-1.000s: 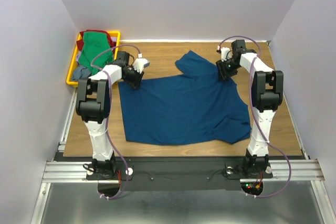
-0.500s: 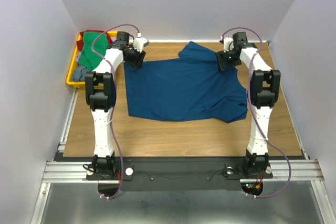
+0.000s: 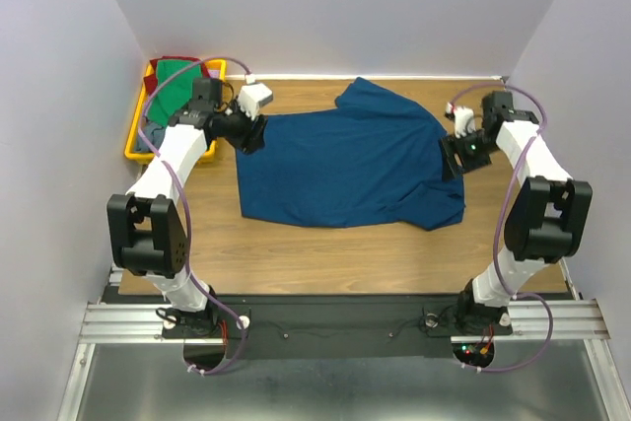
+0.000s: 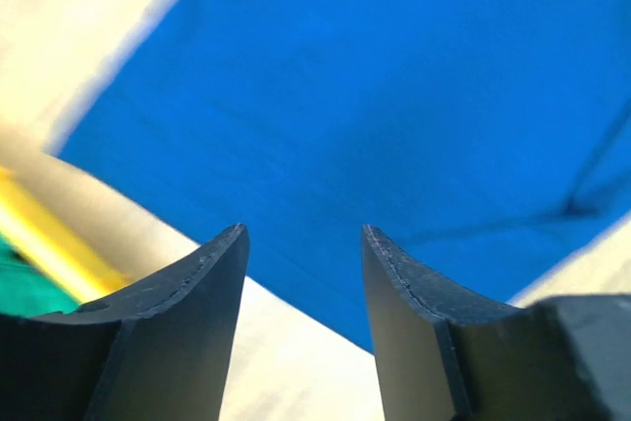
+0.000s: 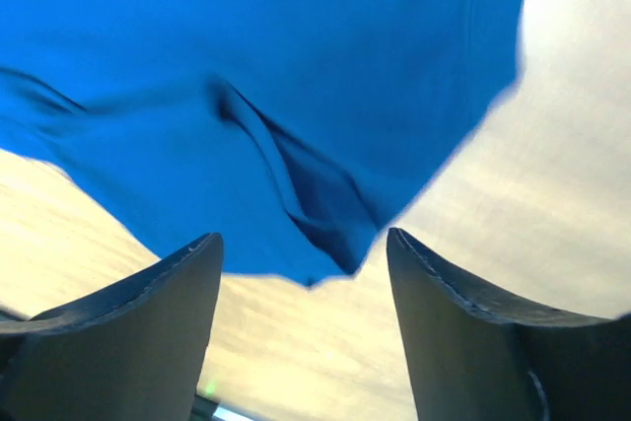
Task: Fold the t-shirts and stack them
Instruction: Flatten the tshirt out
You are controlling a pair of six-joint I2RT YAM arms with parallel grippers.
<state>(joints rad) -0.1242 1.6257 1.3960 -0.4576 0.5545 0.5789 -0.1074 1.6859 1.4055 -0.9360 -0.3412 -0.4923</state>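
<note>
A large dark navy-blue t-shirt (image 3: 345, 165) lies spread on the wooden table; no print shows. It fills the left wrist view (image 4: 375, 96) and the right wrist view (image 5: 246, 76). My left gripper (image 3: 251, 135) is open and empty above the shirt's left upper corner. My right gripper (image 3: 455, 157) is open and empty at the shirt's right edge, over a sleeve tip (image 5: 335, 234). A bright green shirt (image 3: 175, 81), a dark red one (image 3: 177, 60) and a grey-blue one (image 3: 150, 133) lie in the yellow tray (image 3: 132, 140).
The yellow tray stands at the table's back left corner; its rim shows in the left wrist view (image 4: 39, 244). Bare wood lies in front of the shirt (image 3: 335, 258) and to its right (image 3: 523, 175). Grey walls close in on three sides.
Both grippers have let go of the shirt's upper corners and drawn back. The left arm swung toward the tray side, the right arm moved toward me and to the right. The shirt lies still.
</note>
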